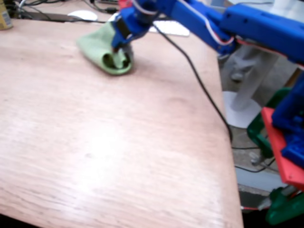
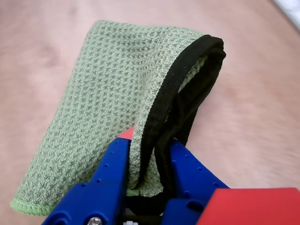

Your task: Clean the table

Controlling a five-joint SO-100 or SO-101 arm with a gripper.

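A green waffle-weave cloth (image 1: 100, 50) with a black hem lies folded on the reddish-brown wooden table (image 1: 118, 142), near its far side. The blue arm reaches in from the right of the fixed view, and my gripper (image 1: 119, 47) grips the cloth's right end. In the wrist view the two blue fingers (image 2: 112, 164) are closed on a fold of the cloth (image 2: 103, 89), with the black hem pinched between them. The gripper (image 2: 149, 150) is shut on the cloth, which rests on the table (image 2: 262, 117).
A black cable (image 1: 199, 80) runs from the arm across the table's right part and over its edge. White objects (image 1: 173, 28) and more cables lie at the far edge. The arm's red and green base (image 1: 285, 161) stands off the table's right side.
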